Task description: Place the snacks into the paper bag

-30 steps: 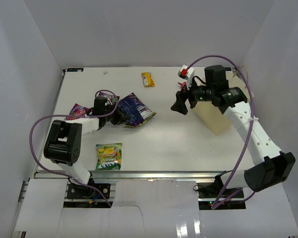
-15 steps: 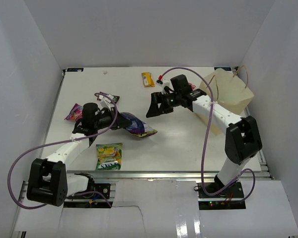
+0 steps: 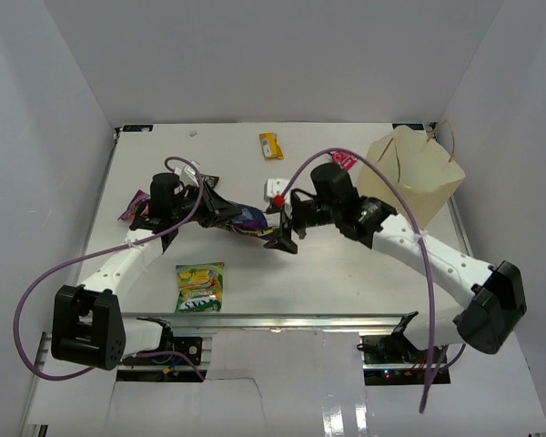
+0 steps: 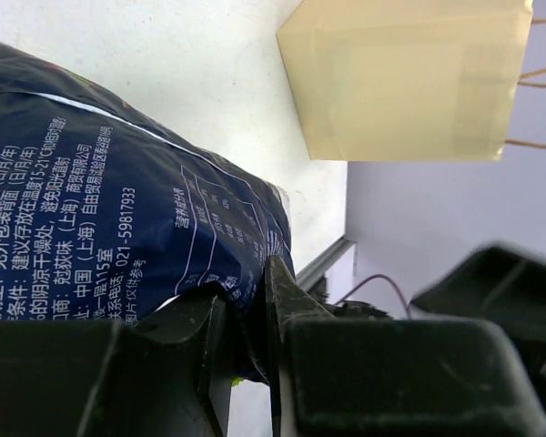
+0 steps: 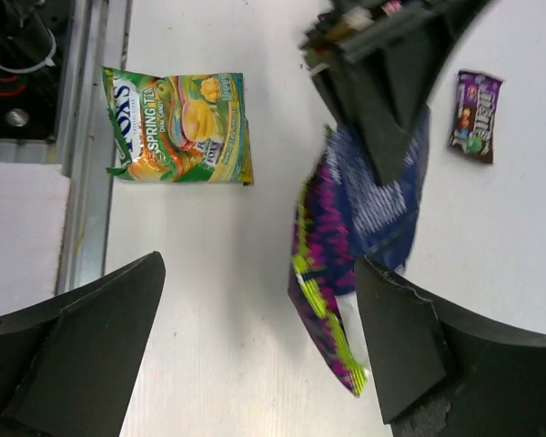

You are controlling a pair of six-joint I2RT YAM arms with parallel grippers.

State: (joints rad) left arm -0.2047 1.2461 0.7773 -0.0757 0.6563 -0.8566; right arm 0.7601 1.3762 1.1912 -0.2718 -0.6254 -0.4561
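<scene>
**A:** Around the large dark blue-purple bag [image 3: 247, 218], seen from overhead, what stands where?

**B:** My left gripper [image 3: 220, 211] is clamped on that bag's left end. My right gripper [image 3: 282, 229] sits just beside its right end, fingers spread wide and holding nothing. The paper bag [image 3: 414, 177] stands upright, well apart to its right. The green-yellow bag [image 3: 200, 287] lies on its near side, and the small yellow wrapper [image 3: 271, 146] on its far side.

**A:** And from your left wrist?

**B:** My jaws stand narrow, pinching an edge of the large dark blue-purple bag [image 4: 118, 218]. The paper bag [image 4: 405, 77] stands beyond it.

**A:** Right wrist?

**B:** My wide fingers [image 5: 82, 346] frame the large dark blue-purple bag [image 5: 369, 228], and my left gripper [image 5: 382, 100] grips its upper end. The green-yellow bag [image 5: 177, 127] lies to its left, and the small brown packet [image 5: 476, 116] to its right.
</scene>
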